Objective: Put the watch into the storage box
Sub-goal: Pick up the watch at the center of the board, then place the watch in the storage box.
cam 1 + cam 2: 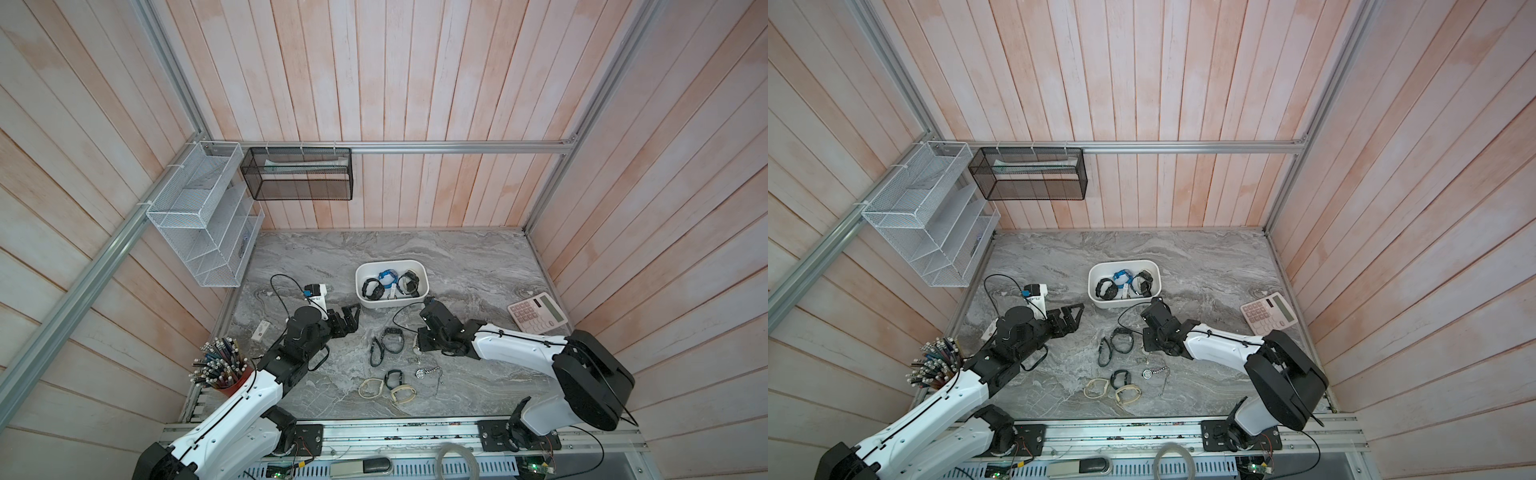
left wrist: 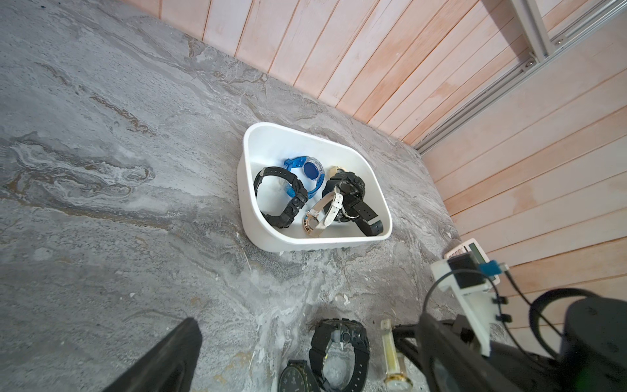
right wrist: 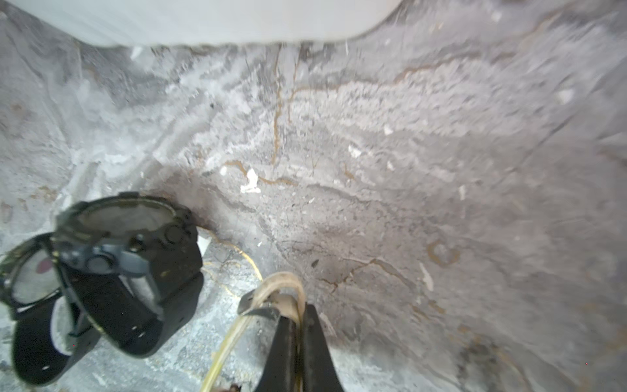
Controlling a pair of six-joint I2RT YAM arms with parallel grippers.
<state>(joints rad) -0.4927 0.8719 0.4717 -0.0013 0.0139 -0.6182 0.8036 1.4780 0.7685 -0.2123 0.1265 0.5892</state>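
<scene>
The right gripper (image 3: 296, 314) is clamped on the strap of the pale watch (image 3: 283, 283), with the storage box (image 3: 203, 23) close ahead (left gripper (image 1: 352, 318) spread wide, empty).

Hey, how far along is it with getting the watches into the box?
Done: several watches lie in the storage box. In hand: the right gripper is shut on a pale-strapped watch. Still to go: black watches and cream watches on the table.

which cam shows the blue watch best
The left wrist view: the blue watch lies close and sharp in the storage box. Both top views show it small; the right wrist view shows only the box's wall.
</scene>
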